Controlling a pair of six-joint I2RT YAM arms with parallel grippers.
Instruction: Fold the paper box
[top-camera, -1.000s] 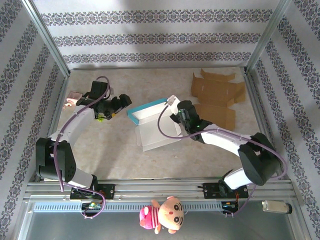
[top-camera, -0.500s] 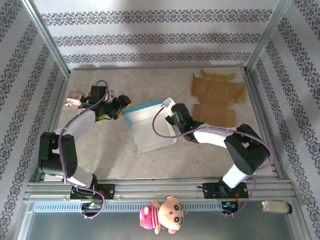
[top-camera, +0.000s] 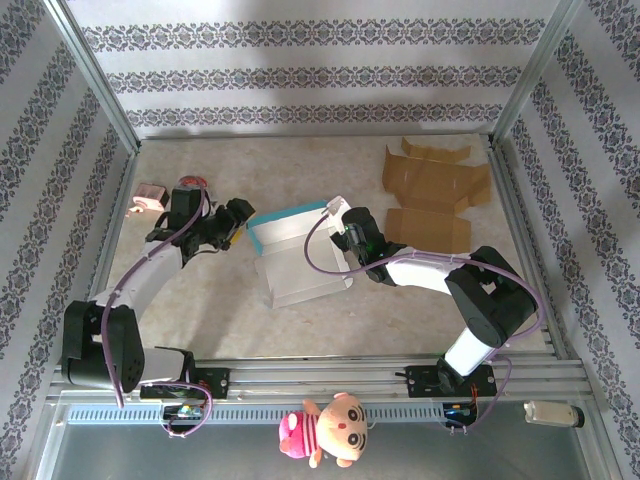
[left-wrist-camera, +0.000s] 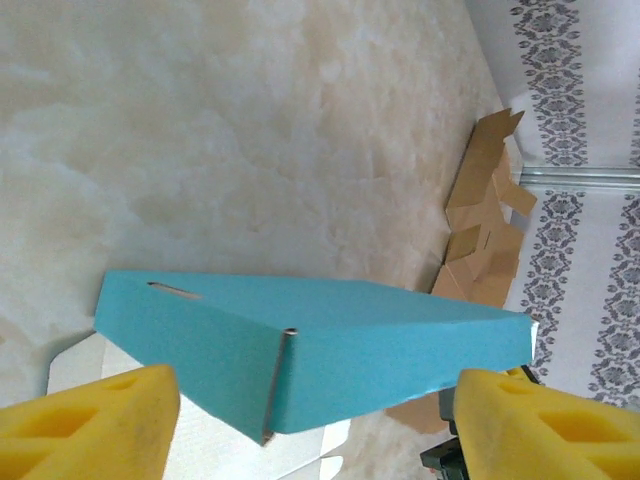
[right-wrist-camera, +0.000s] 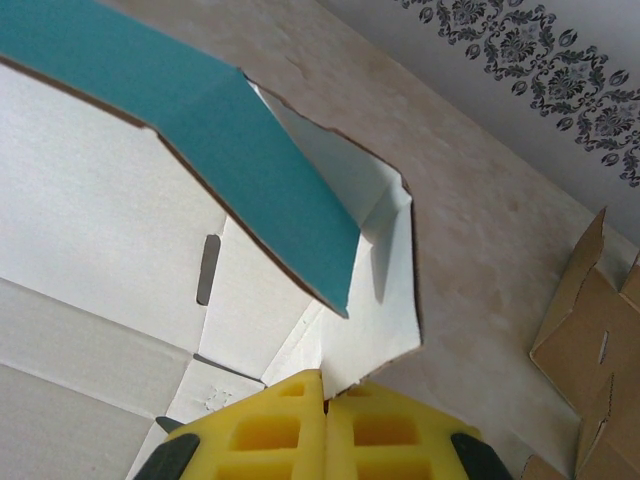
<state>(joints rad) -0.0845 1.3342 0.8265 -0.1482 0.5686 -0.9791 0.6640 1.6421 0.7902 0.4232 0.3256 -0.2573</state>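
Paper box of thin card (top-camera: 295, 275), teal outside and white inside, lying half-formed near the middle of the pale mottled bench (top-camera: 240, 330); base panel flat, long teal far wall raised and leaning, white side flap standing at the right end. Left claw (top-camera: 240, 216) wide open, yellow foam pads well apart, aimed at the left end of the teal wall, with nothing held; touching the card or just short of it, hard to tell. Right claw (top-camera: 343, 222) pinched fully shut at the right end, apparently on the edge of the white side flap. Flat brown cardboard blanks (top-camera: 432, 195) well apart at the far right corner; small pink object (top-camera: 150, 197) beside the left arm.

Probably very light and easily slid across the bench by one push, so best pinned or pinched at one end while worked at the other; stiff only along the panels, floppy at the scored creases, springy enough to drop open once let go. Smooth printed teal face likely slippery against foam; thin edges easily crumpled or torn at the slots. Better taken by a panel edge near a crease, pinched across the thickness of the raised wall, not by a loose tab corner.
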